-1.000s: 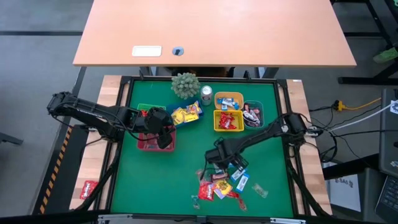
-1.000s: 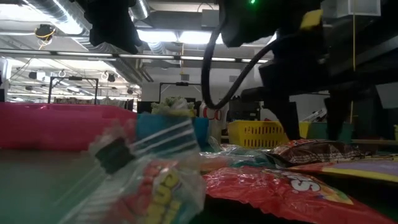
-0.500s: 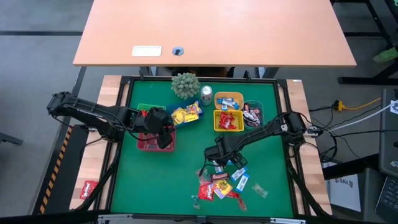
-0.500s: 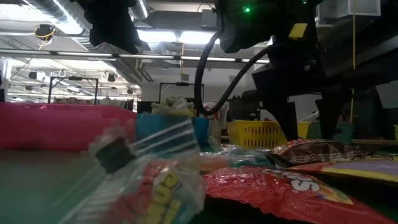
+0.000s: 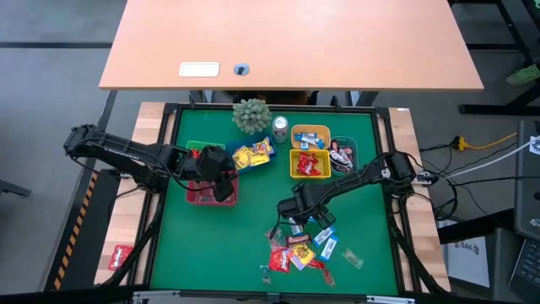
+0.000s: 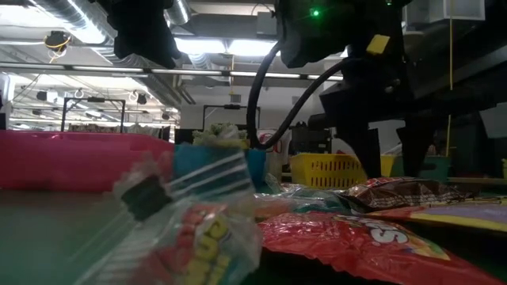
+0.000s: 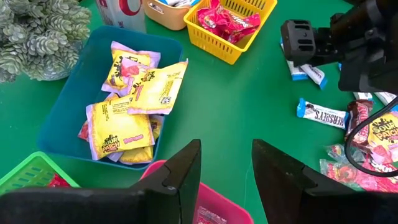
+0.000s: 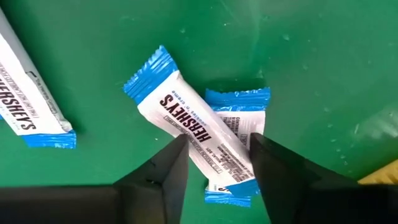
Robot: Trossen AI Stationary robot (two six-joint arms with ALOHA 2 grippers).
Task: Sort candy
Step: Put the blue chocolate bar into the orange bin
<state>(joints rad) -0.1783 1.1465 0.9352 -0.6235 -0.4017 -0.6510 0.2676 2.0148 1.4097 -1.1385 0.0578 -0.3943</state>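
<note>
While the left arm waits: the left gripper (image 5: 221,174) hangs over the pink bin (image 5: 201,194) with its jaws spread and nothing between them; the wrist view looks past them to the blue bin (image 7: 81,102) of yellow packets

Right arm: the right gripper (image 5: 297,217) has shifted slightly sideways since a second ago, at the upper edge of the loose candy pile (image 5: 299,249) on the green bench (image 5: 219,245); the low view shows its dark fingers as near the mat as before

Right jaws: narrowing compared with a second ago, yet not pressed together; the wrist view shows a finger (image 8: 165,171) on each side of the blue-and-white bar (image 8: 193,127), close to the wrapper, though I cannot tell whether they touch it

Task's thing: that bar lies flat on the mat across a second blue-and-white sweet (image 8: 239,146), touching it; a third bar (image 8: 28,106) lies apart to one side; the other candy is red, yellow and brownish, spread just below the gripper in the high view

Sorted so far: the yellow basket (image 5: 310,164) holds red sweets, the orange bin (image 5: 310,136) blue-and-white ones, the dark bin (image 5: 342,155) mixed dark wrappers

What it means: judged from this, the pick of one blue-and-white bar is starting and much remains unsorted; the overlap risks dragging or lifting two sweets at once; the orange bin looks the likely target
</note>
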